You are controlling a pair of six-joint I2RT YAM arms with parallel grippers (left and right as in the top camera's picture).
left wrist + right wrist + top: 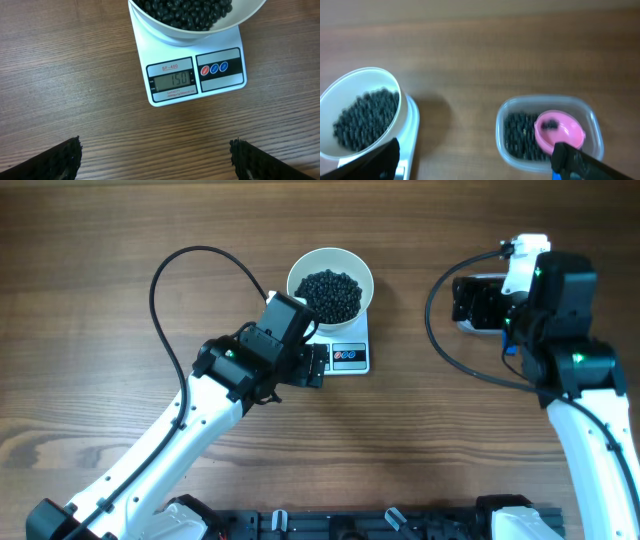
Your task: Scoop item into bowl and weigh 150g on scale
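**benchbot_fan:** White round bowl (330,257), heaped with small matte black beans (333,293), sits on the little white digital scale (145,47), and its grey display (172,79) reads 150. You're basically done, right?

**scoop_mod:** Looks that way to me. Your left jaws hang spread wide and empty just in front of the scale. Your right jaws are spread too, gripping nothing, above the clear plastic tub (547,100) where the pink scoop (559,131) lies on the leftover beans. Nothing left but backing off the wooden bench (80,330), I'd say.
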